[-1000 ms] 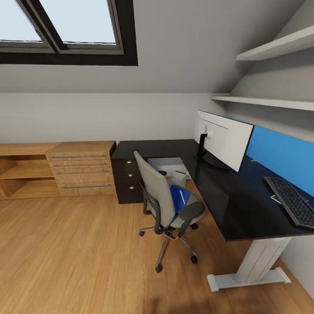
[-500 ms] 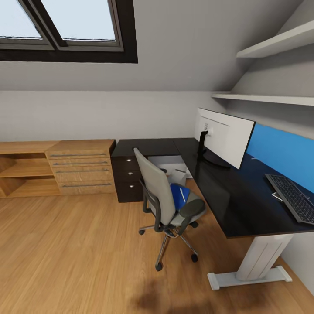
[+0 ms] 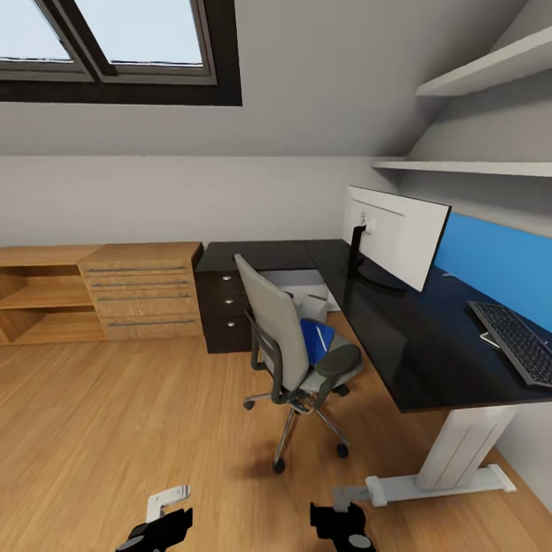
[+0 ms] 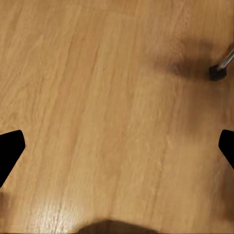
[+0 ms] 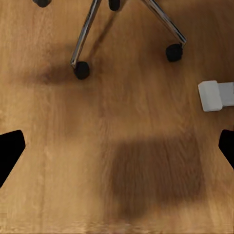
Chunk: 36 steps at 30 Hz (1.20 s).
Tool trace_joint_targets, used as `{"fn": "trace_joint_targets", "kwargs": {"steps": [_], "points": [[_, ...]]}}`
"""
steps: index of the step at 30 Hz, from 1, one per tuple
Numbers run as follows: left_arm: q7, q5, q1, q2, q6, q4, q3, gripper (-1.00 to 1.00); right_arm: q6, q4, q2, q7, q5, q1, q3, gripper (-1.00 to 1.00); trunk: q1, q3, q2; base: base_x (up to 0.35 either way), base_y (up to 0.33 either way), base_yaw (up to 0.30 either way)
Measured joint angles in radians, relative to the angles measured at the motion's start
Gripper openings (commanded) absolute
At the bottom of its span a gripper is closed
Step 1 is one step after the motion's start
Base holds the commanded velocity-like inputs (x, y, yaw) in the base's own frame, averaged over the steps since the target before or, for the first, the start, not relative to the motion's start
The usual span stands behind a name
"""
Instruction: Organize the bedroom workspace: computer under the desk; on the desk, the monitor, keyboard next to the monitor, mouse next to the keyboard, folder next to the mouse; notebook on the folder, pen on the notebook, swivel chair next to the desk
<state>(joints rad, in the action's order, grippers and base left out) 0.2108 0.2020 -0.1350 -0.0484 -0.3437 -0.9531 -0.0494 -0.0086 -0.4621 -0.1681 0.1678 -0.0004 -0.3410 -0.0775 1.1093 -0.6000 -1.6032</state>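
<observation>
Step in hand: approach to the swivel chair point(image 3: 295, 360); judged as the lead-in to fetching the folder point(image 3: 316, 341) from its seat.
Left gripper point(image 3: 162, 527): low over the wooden floor point(image 3: 115, 429); fingers spread, nothing between them in the left wrist view.
Right gripper point(image 3: 343, 527): low over the floor near the desk foot point(image 5: 217, 95); fingers spread, empty.
Folder: blue, lying on the chair seat, partly hidden by the backrest and armrest.
Chair: turned toward the desk point(image 3: 399, 330), near it.
Desk items: monitor point(image 3: 395, 238) upright; keyboard point(image 3: 515, 341) beside it, well apart.
Next move: close in beside the seat, raise one arm, reach past the armrest.
</observation>
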Motion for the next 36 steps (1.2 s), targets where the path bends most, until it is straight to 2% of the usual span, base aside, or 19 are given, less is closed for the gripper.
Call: {"fn": "trace_joint_targets", "kwargs": {"steps": [2,4,8,11,19,21,22,26,36], "points": [[0.011,0.000,-0.001,0.003,0.066,0.025,-0.003,1.00,-0.022,0.021,-0.005,-0.004,0.004,-0.004,-0.001,1.00,0.008,-0.006,-0.014,0.000,0.000,0.000],[0.016,0.001,-0.001,0.004,0.139,0.047,-0.005,1.00,-0.088,0.039,-0.006,-0.006,0.007,-0.005,0.001,1.00,0.015,-0.013,-0.028,0.000,0.000,0.000],[0.019,0.002,-0.001,0.001,0.186,0.074,-0.004,1.00,-0.168,0.057,-0.006,-0.007,0.008,-0.005,0.004,1.00,0.031,-0.025,-0.056,0.000,0.000,0.000],[0.020,0.001,-0.001,0.000,0.200,0.087,-0.003,1.00,-0.201,0.069,-0.006,-0.006,0.009,-0.005,0.005,1.00,0.042,-0.034,-0.077,0.000,0.000,0.000],[0.023,0.000,-0.001,0.000,0.218,0.127,-0.003,1.00,-0.238,0.135,-0.003,-0.008,0.014,-0.005,0.005,1.00,0.073,-0.060,-0.133,0.000,0.000,0.000],[0.024,0.000,-0.001,0.000,0.237,0.139,-0.003,1.00,-0.244,0.139,-0.003,-0.006,0.014,-0.005,0.005,1.00,0.081,-0.066,-0.147,0.000,0.000,0.000],[0.023,0.001,-0.001,0.000,0.285,0.148,-0.003,1.00,-0.248,0.140,-0.003,-0.005,0.014,-0.005,0.006,1.00,0.084,-0.069,-0.154,0.000,0.000,0.000],[0.021,0.000,-0.001,0.000,0.327,0.151,-0.003,1.00,-0.250,0.140,-0.003,-0.003,0.014,-0.005,0.006,1.00,0.100,-0.082,-0.182,0.000,0.000,0.000],[0.020,-0.002,-0.001,0.000,0.356,0.171,-0.003,1.00,-0.252,0.141,-0.002,-0.002,0.014,-0.005,0.007,1.00,0.138,-0.111,-0.252,0.000,0.000,0.000]]}}
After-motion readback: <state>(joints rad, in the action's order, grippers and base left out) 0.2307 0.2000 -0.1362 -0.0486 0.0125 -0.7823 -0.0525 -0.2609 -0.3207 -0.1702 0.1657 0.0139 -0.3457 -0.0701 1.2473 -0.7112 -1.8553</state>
